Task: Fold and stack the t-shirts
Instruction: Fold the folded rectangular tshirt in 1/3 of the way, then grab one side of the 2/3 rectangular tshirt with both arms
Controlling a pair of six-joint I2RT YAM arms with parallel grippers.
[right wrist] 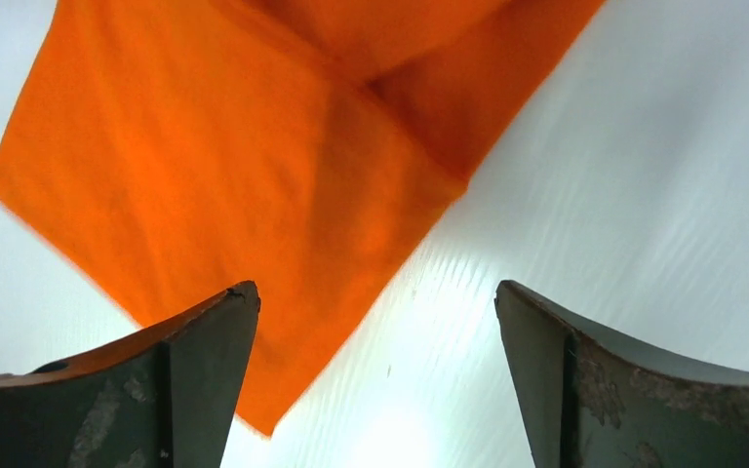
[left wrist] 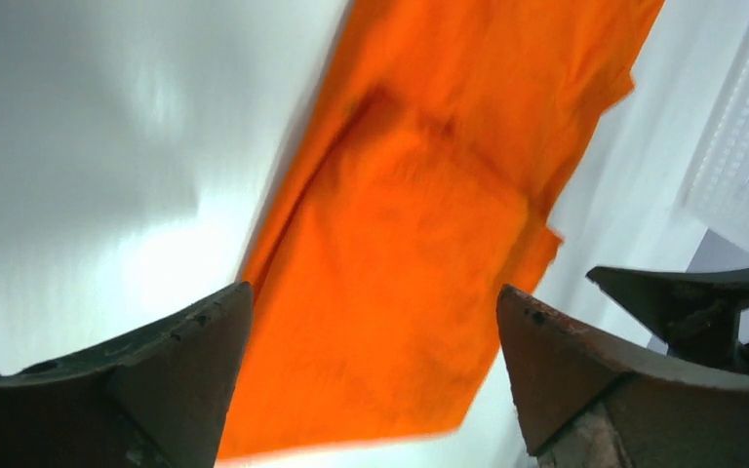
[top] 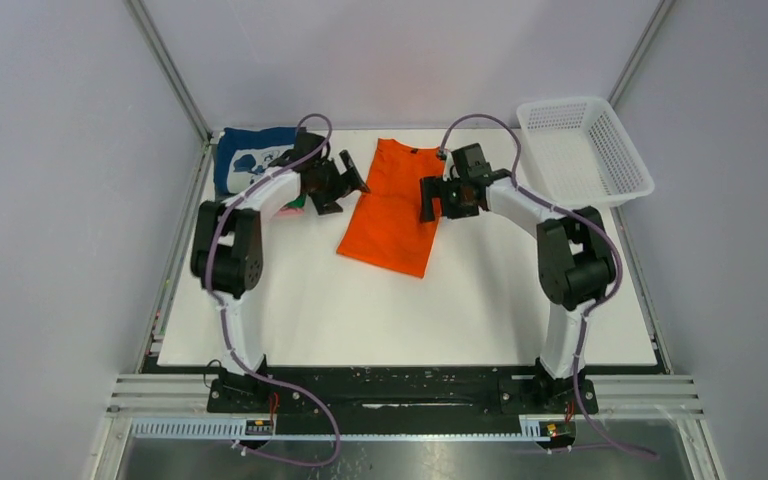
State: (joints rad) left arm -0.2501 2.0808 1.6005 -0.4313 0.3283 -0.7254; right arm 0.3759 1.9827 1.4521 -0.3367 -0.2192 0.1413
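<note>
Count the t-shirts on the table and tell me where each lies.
2 for certain: the orange t-shirt mid-table, the navy t-shirt at the far left corner. Some pink cloth peeks under the left arm; more may be hidden.

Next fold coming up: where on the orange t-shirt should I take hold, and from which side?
Probably the near hem of the orange t-shirt: left end effector on its left corner, right end effector on its right, each from its own side. It lies flat as a long narrow strip, collar far, so that short edge can lift toward the collar.
</note>
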